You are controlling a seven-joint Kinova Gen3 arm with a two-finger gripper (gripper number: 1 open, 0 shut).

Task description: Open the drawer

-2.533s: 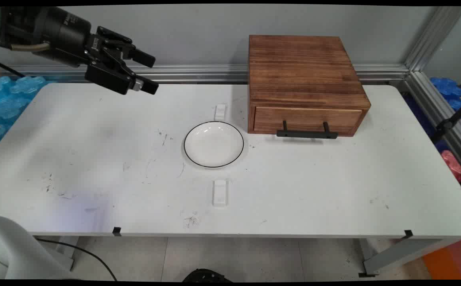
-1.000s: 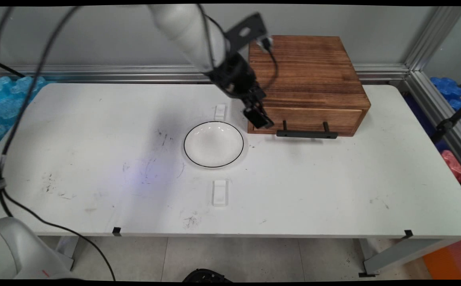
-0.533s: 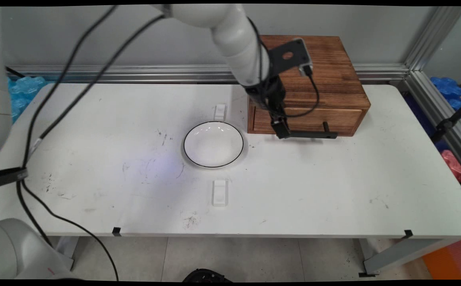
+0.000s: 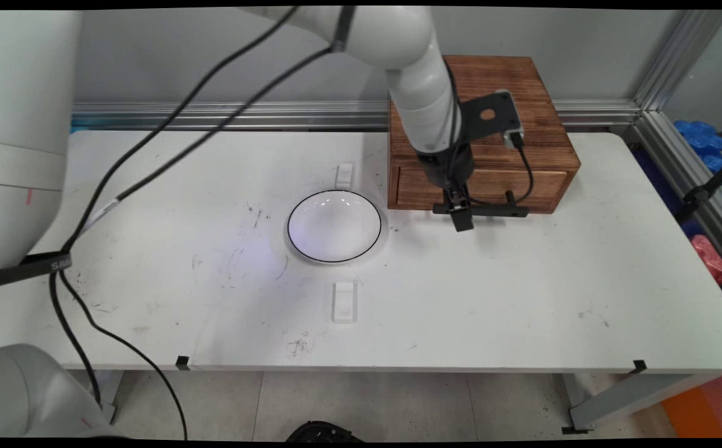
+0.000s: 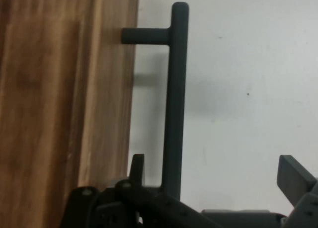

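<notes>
The white bench carries a brown wooden drawer box at its far edge, its drawer closed. Beside it lies a round white plate with a black rim. The black end effector, fingers spread, straddles the black bar handle, not yet pinching it.

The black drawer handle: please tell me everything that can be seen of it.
The black drawer handle is a slim, dark, matt bar, metal by its look. It lies level along the front of the shut drawer of the brown wooden box, held off it by two short posts. The open black tool straddles its left part: one finger between bar and drawer, the other outside. Whether they touch it cannot be told.
</notes>
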